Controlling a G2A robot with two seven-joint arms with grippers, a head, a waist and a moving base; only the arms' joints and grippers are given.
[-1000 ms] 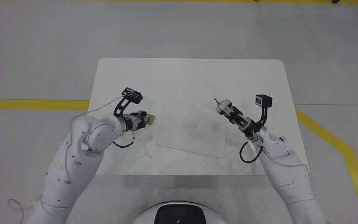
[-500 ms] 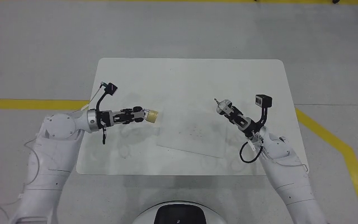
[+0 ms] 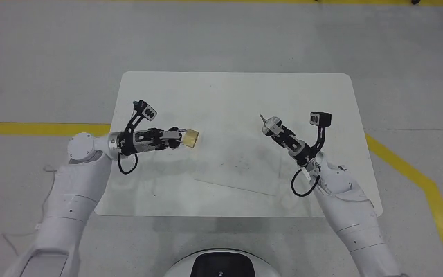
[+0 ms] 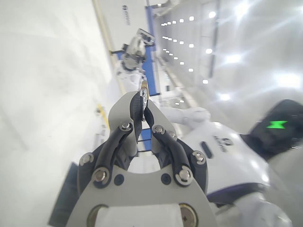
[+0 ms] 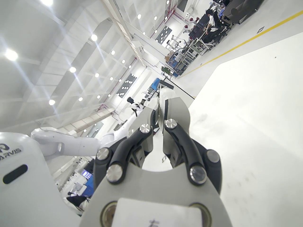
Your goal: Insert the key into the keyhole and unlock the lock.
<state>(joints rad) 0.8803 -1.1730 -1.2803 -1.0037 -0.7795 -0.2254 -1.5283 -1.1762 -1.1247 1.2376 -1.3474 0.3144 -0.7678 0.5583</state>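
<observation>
Lock (image 3: 191, 138) clamped in left gripper (image 3: 178, 138) — key (image 3: 262, 118) pinched in right gripper (image 3: 272, 127), well apart.

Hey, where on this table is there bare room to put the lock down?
The far strip of the table, beyond both grippers, is bare, and so is the middle stretch between the lock in the left gripper and the key in the right gripper. It is tight only near each arm at the side edges.

Brass padlock (image 3: 191, 138) held, left side — key (image 3: 263, 119), thin, probably metal, well apart rightward.
</observation>
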